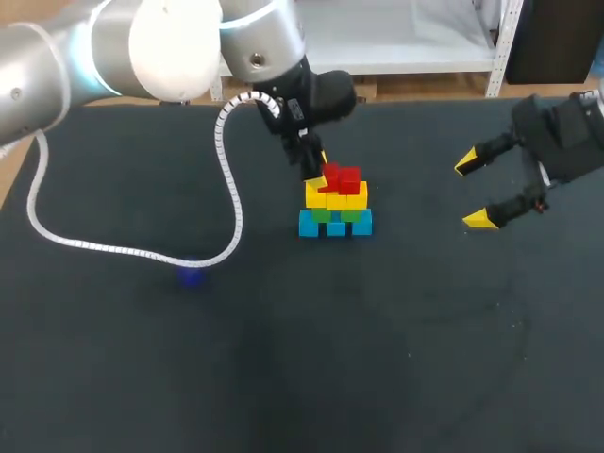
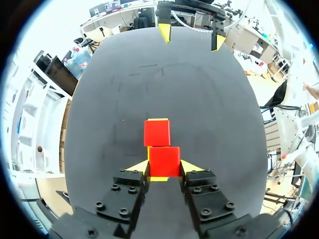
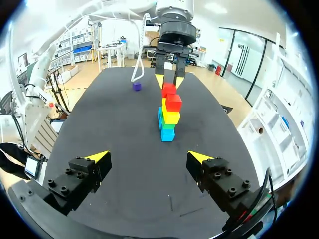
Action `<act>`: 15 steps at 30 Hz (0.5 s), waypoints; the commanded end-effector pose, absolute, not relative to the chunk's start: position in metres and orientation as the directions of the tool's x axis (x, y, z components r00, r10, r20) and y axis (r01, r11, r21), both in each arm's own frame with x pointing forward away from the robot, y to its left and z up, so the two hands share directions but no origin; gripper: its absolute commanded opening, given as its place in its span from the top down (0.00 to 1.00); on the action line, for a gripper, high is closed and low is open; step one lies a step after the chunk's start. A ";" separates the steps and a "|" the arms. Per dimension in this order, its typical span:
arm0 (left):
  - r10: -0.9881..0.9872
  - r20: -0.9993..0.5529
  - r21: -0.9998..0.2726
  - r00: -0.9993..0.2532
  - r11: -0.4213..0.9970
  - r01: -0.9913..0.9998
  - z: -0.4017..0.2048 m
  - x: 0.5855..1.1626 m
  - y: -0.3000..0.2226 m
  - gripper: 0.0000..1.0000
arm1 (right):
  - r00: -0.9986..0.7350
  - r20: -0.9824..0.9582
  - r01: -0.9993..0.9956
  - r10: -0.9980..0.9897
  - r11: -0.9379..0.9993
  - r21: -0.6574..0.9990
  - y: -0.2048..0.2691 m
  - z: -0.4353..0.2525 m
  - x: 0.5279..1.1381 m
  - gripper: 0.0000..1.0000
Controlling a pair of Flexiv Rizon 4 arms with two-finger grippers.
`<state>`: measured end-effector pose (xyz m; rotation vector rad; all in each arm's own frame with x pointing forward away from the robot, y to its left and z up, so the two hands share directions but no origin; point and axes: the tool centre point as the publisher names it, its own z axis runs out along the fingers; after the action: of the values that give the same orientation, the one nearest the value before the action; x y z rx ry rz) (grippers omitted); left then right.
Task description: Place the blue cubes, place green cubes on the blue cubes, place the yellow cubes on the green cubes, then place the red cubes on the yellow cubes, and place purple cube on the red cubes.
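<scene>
A stack stands mid-table: blue cubes (image 1: 335, 226) at the base, green cubes (image 1: 338, 214) on them, yellow cubes (image 1: 336, 197) above, red cubes (image 1: 343, 177) on top. My left gripper (image 1: 319, 170) is at the stack's top, shut on the nearer red cube (image 2: 164, 160), which sits on a yellow cube. A second red cube (image 2: 157, 132) lies just ahead of it. The purple cube (image 1: 191, 275) lies alone on the mat to the left, behind the stack (image 3: 168, 114) in the right wrist view. My right gripper (image 1: 474, 192) hangs open and empty to the right of the stack.
A white coiled cable (image 1: 142, 251) from my left arm droops onto the black mat (image 1: 396, 359), running close to the purple cube (image 3: 136, 86).
</scene>
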<state>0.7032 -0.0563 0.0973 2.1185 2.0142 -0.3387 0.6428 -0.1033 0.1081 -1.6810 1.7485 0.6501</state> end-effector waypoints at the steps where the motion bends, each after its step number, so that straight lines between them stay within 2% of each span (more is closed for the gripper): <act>1: 0.954 -0.297 -0.020 0.047 -0.056 0.998 0.097 0.706 -0.057 1.00 | 0.004 -0.726 -0.995 -0.687 0.067 -0.069 -0.103 0.107 0.644 0.00; 15: 0.955 -0.294 -0.027 0.047 -0.058 0.998 0.094 0.708 -0.057 1.00 | 0.004 -0.726 -0.995 -0.687 0.067 -0.069 -0.103 0.107 0.644 0.00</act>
<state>0.7039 -0.0556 0.0939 2.1224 2.0192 -0.3429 0.6428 -0.1033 0.1081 -1.6810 1.7485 0.6501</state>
